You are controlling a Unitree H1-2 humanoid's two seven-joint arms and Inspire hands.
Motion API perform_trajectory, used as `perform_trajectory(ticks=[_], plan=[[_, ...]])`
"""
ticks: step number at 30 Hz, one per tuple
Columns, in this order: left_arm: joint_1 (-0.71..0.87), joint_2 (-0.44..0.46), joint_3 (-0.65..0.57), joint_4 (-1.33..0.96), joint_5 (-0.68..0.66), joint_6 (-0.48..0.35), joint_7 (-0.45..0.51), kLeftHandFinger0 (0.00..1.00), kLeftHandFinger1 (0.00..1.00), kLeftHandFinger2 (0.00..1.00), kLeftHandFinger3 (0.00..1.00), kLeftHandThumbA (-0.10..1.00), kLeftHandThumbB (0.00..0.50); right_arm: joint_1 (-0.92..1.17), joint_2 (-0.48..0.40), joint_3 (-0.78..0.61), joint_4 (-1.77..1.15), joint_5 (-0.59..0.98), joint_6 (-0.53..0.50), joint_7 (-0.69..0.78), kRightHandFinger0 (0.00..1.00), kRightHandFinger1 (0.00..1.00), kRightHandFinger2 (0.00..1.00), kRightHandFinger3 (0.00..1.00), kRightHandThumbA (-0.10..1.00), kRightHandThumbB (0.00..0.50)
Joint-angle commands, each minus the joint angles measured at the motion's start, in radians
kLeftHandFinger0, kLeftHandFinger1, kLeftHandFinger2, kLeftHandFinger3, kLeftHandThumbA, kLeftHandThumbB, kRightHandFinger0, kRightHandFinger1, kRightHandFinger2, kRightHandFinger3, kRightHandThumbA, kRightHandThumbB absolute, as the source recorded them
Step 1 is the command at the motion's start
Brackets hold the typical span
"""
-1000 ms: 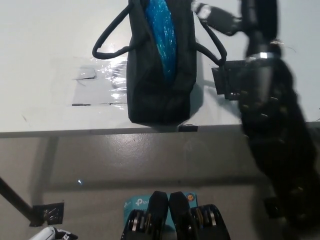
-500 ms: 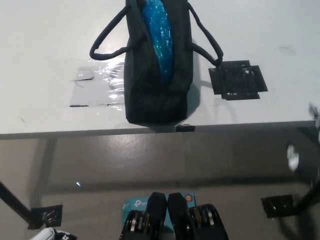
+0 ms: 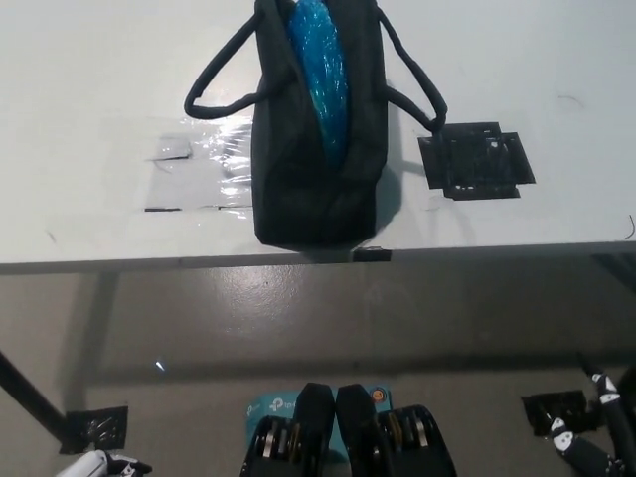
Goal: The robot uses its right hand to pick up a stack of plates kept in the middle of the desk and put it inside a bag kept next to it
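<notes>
The black bag [image 3: 316,139] stands on the white desk [image 3: 89,89], its near end close to the desk's front edge. Its mouth is open along the top, and the stack of plates [image 3: 320,70] — blue and glossy — sits inside it, showing as a long strip between the two sides of the bag. One handle [image 3: 221,72] loops out over the desk on the left of the bag, the other handle [image 3: 412,75] on the right.

Just beside the bag on the left lies a patch of clear tape [image 3: 194,174] stuck to the desk. On the right, near the far handle, is a square of black tape [image 3: 475,161].

The right hand [image 3: 596,442] is at the bottom right corner, below the desk edge and over the floor — well apart from the bag and the plates. It holds nothing; only its black fingers with white tips show, and whether they are spread or curled cannot be told.

The left hand [image 3: 99,464] rests at the bottom left corner, only a small white part in view; its state cannot be told.
</notes>
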Motion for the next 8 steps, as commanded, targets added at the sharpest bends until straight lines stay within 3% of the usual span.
perform_trajectory(ticks=[1,3,7,8], plan=[[0.001,0.020,0.028,-0.038,-0.017,0.016,0.037,0.73,0.73,0.80,0.89,0.11,0.000,-0.017,0.006,-0.083,0.139,0.148,-0.426,-0.141,0.78,1.00,1.00,1.00,0.45,0.329],[0.012,0.026,0.026,-0.042,-0.016,0.016,0.036,0.74,0.72,0.80,0.89,0.12,0.000,-0.003,0.009,-0.081,0.130,0.130,-0.423,-0.149,0.80,0.98,1.00,1.00,0.41,0.321],[0.012,0.028,0.026,-0.045,-0.004,0.016,0.027,0.74,0.73,0.80,0.88,0.13,0.000,0.009,-0.002,-0.066,0.119,0.072,-0.403,-0.161,0.71,0.90,1.00,1.00,0.50,0.336],[0.018,0.028,0.018,-0.045,-0.002,0.016,0.029,0.75,0.73,0.80,0.88,0.14,0.000,0.023,-0.006,-0.068,0.107,0.070,-0.393,-0.155,0.72,0.93,1.00,1.00,0.49,0.332]])
